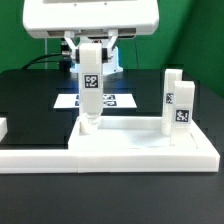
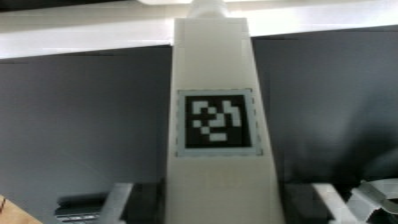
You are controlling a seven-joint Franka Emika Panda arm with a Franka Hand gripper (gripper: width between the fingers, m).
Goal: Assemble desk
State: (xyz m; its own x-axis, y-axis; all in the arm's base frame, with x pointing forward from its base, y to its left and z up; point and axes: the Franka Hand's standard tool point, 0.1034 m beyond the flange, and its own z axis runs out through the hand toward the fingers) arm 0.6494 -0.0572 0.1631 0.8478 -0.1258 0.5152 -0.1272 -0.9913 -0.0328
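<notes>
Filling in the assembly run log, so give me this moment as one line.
end effector: holds leg upright | leg foot: on tabletop | other legs: two upright on tabletop, exterior view's right

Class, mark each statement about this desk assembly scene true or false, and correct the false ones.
1. The gripper holds a leg upright over the tabletop. True.
2. Two more legs stand at the exterior view's left. False: they stand at its right.
3. The held leg lies flat on the table. False: it stands vertical, its lower end at the tabletop.
4. The held leg carries a black-and-white tag. True.
</notes>
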